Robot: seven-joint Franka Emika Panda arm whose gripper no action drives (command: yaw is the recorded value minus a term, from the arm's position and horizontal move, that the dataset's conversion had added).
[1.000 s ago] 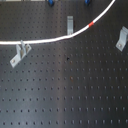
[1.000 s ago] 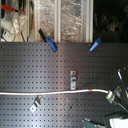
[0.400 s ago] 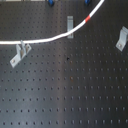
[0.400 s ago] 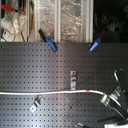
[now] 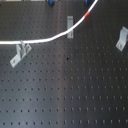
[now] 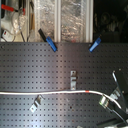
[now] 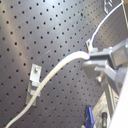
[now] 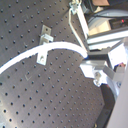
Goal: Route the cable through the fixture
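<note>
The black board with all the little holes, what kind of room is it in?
Probably a lab or workshop: the perforated black board is a bench with metal brackets fixed on, and cluttered shelves stand behind it.

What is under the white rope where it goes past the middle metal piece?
The cable crosses the middle bracket, whose lower end is visible. Elsewhere under it is the black holed board. Whether it sits in the bracket, I can't tell.

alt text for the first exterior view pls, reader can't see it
A white cable with a short red band curves across the upper part of a dark perforated board, passing at a metal bracket near top centre. Two more brackets sit apart: one by the cable at the first exterior view's left, one at its right.
</note>
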